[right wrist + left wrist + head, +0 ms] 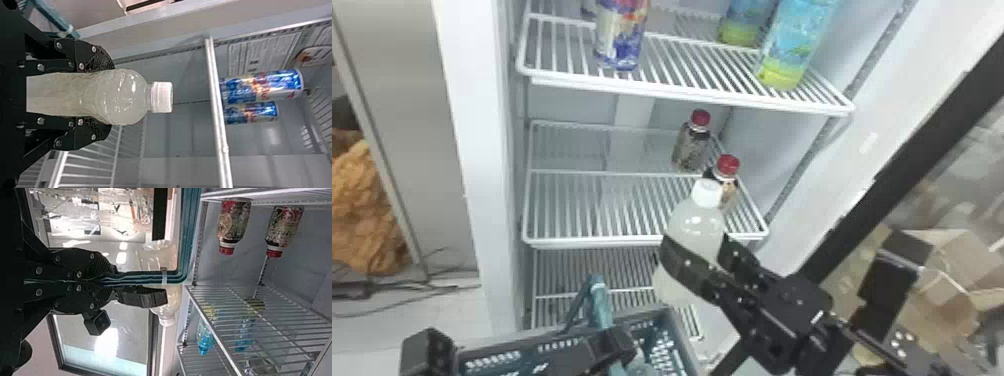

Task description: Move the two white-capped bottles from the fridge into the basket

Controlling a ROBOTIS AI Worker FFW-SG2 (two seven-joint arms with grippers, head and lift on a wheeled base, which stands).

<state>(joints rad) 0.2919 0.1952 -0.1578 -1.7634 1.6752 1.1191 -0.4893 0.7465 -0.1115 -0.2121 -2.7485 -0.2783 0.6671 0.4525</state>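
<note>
The head view faces forward and down into the fridge [477, 150] from farther back; both wrist views, turned sideways, look from closer. All share the white-capped bottle [694, 225], nearest the right wrist camera.

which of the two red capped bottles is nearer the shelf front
The red-capped bottle partly hidden behind the white-capped bottle in the right claw; the other stands farther back.

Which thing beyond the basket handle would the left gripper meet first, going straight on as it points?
Probably the white-capped bottle held by the right gripper; it shows behind the handle, ahead of the left gripper, though depth is unclear.
</note>
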